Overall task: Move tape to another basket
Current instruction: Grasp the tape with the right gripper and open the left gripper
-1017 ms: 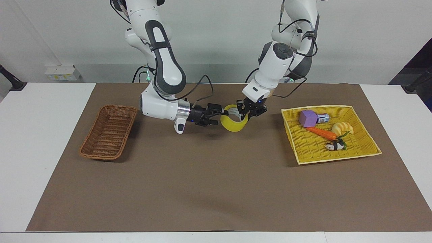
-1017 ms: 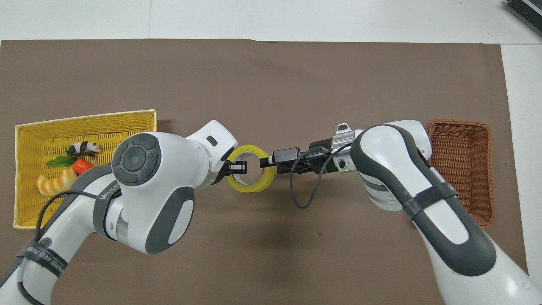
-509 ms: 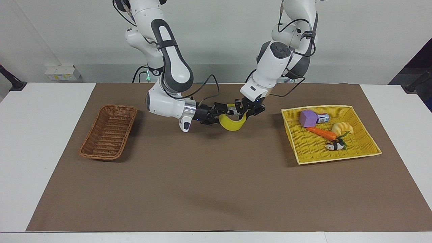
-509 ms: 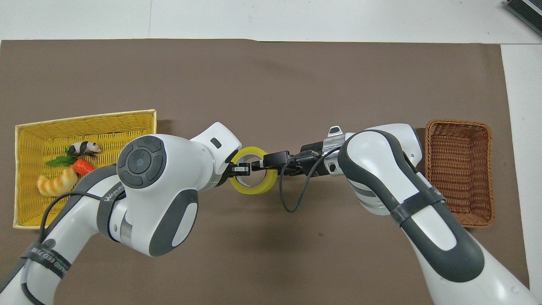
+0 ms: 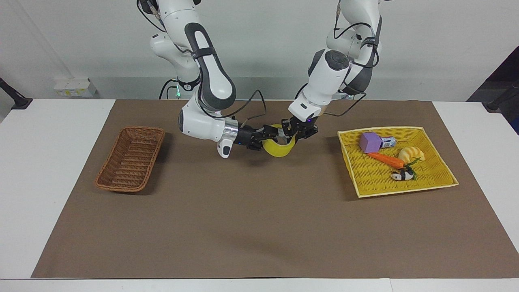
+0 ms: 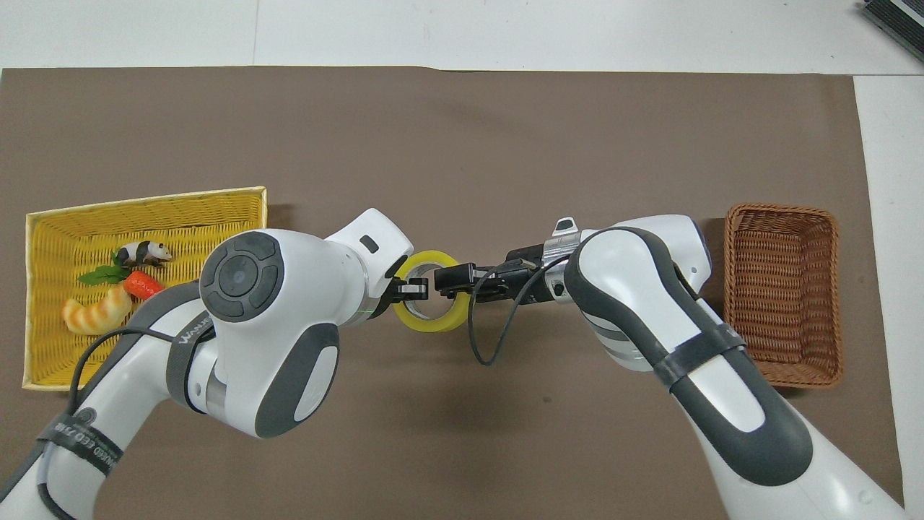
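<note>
Left gripper (image 5: 292, 134) is clamped on the tape (image 5: 278, 149), fingers pinching the roll's wall on the side toward the yellow tray (image 5: 442, 184). Right gripper (image 5: 265, 136) comes in level from the brown basket's (image 5: 130, 158) end and has its fingertips at the opposite wall of the roll; they look closed onto it, but the angle is poor, so I can't tell if it really grips. Tape hangs in the air between the two grippers, over the brown mat (image 5: 259, 227) about mid-table, roughly midway between basket and tray. Overhead shows the roll's hole facing up, tilted a bit.

Brown basket sits at the right arm's end of the table. Yellow tray at the left arm's end holds a purple block (image 5: 369, 142), carrot (image 5: 386, 159), croissant (image 5: 411, 153) and a small panda toy (image 5: 401, 175).
</note>
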`<state>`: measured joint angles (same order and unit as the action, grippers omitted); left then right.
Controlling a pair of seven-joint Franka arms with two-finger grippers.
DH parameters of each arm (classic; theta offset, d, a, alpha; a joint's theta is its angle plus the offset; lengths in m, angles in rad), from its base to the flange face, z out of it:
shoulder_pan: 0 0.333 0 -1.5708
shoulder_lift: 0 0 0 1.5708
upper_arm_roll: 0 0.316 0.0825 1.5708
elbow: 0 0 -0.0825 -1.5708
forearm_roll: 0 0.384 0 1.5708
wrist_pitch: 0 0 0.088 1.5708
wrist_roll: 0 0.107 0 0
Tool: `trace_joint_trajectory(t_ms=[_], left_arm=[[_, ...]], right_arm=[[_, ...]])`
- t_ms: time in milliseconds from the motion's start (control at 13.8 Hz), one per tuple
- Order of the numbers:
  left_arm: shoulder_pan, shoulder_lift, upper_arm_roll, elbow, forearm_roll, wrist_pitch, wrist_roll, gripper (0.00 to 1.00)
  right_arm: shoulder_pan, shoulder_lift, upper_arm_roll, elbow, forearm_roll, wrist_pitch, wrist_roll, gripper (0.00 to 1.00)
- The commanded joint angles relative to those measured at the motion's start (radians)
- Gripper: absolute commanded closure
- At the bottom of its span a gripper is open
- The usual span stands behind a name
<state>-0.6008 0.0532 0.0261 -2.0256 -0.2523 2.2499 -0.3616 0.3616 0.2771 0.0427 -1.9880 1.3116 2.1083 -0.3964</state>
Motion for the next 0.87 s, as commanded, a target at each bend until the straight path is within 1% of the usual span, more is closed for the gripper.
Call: trace_joint_trajectory(t_ms=[0, 363, 436, 509, 581, 799], left_arm=[[-0.013, -0.01, 0.021, -0.005, -0.005, 0.016, -0.008, 0.97], [-0.005, 0.001, 0.023, 0.021, -0.005, 0.004, -0.007, 0.71], [-0.005, -0.003, 0.028, 0.021, -0.002, -0.001, -0.002, 0.57], [-0.002, -0.012, 0.029, 0.021, 0.002, -0.004, 0.001, 0.31], [0.003, -0.018, 0.034, 0.021, 0.004, -0.006, 0.003, 0.01], [0.058, -0.051, 0.037, 0.021, 0.025, -0.027, 0.009, 0.0]], right_arm=[[0.01, -0.009, -0.003, -0.005, 0.003, 0.038, 0.05, 1.0], [0.017, -0.007, -0.004, -0.005, -0.014, 0.048, 0.062, 1.0], [0.017, -0.007, -0.004, -0.005, -0.025, 0.048, 0.062, 1.0], [0.017, -0.007, -0.004, -0.005, -0.038, 0.048, 0.062, 1.0], [0.017, -0.006, -0.004, -0.005, -0.051, 0.048, 0.062, 1.0], [0.014, -0.004, -0.006, -0.005, -0.09, 0.05, 0.086, 1.0]])
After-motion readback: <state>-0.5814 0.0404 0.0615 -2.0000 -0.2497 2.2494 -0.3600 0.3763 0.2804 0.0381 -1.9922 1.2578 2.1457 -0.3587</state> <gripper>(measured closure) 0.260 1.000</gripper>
